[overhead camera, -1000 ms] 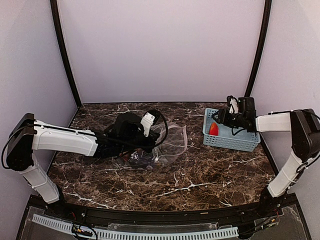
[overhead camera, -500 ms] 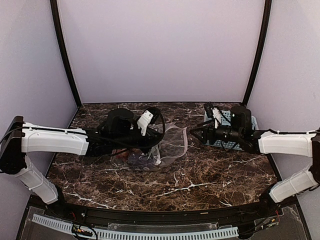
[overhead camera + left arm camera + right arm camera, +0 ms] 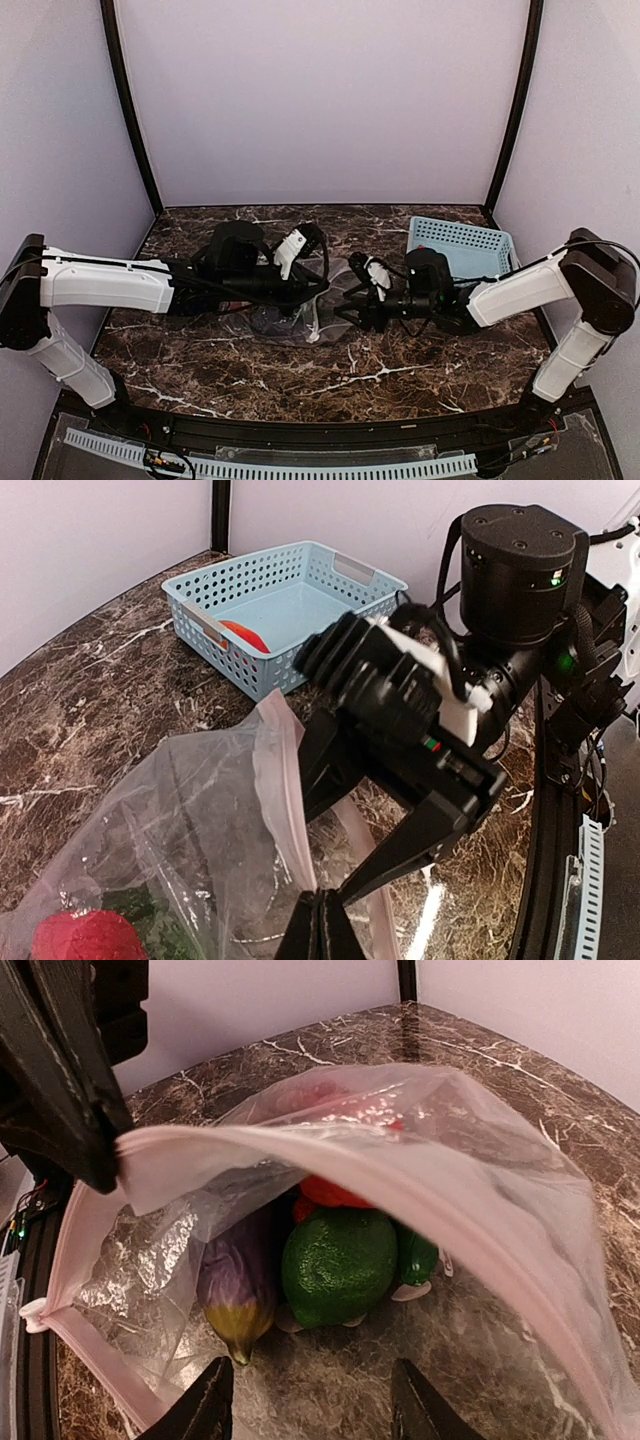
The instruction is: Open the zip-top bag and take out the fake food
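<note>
The zip-top bag [image 3: 480,1160] lies on the marble table with its mouth held open; it also shows as a clear bag [image 3: 285,322] from above. My left gripper [image 3: 320,922] is shut on the upper zip strip [image 3: 285,800] and holds it up. Fake food sits inside: a green lime [image 3: 338,1260], a purple eggplant [image 3: 235,1285], a red piece [image 3: 335,1192] and a small green piece [image 3: 415,1255]. My right gripper [image 3: 315,1410] is open at the bag's mouth, just short of the lime, with nothing between its fingers [image 3: 210,1405].
A light blue perforated basket [image 3: 462,248] stands at the back right, behind my right arm, with one red piece of fake food [image 3: 245,635] in it. Purple walls close the back and sides of the table.
My right arm has swung left from over the basket down to the bag's mouth, its jaws narrowing a little. My left gripper has kept its hold on the zip strip.
</note>
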